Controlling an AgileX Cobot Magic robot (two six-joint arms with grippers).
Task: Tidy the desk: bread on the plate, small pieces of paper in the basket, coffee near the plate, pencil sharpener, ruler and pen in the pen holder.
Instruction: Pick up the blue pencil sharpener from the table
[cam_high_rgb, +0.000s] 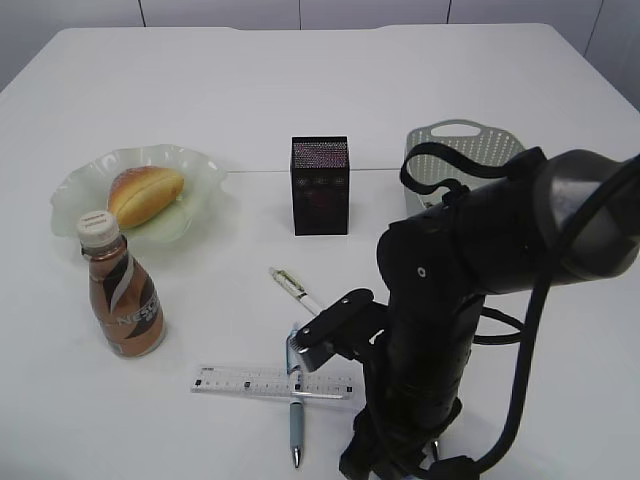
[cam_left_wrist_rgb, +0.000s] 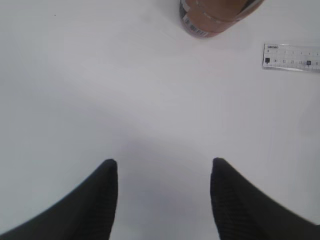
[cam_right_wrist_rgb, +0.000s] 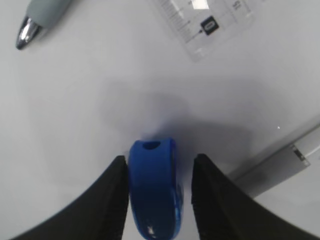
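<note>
My right gripper (cam_right_wrist_rgb: 159, 158) is low over the table with its fingers on either side of a blue pencil sharpener (cam_right_wrist_rgb: 152, 192). The left finger touches it and a gap shows at the right finger. A clear ruler (cam_high_rgb: 240, 381) lies across a grey-blue pen (cam_high_rgb: 296, 425); both show in the right wrist view, the ruler (cam_right_wrist_rgb: 205, 22) and the pen tip (cam_right_wrist_rgb: 42, 17). A white pen (cam_high_rgb: 293, 287) lies in front of the black pen holder (cam_high_rgb: 320, 185). Bread (cam_high_rgb: 146, 193) sits on the plate (cam_high_rgb: 190, 158). The coffee bottle (cam_high_rgb: 122, 296) stands beside it. My left gripper (cam_left_wrist_rgb: 164, 162) is open and empty over bare table.
A pale green basket (cam_high_rgb: 462, 140) stands at the back right, partly behind the right arm (cam_high_rgb: 470, 270). The left wrist view shows the coffee bottle's base (cam_left_wrist_rgb: 217, 15) and the ruler's end (cam_left_wrist_rgb: 291, 57). No paper pieces are in view.
</note>
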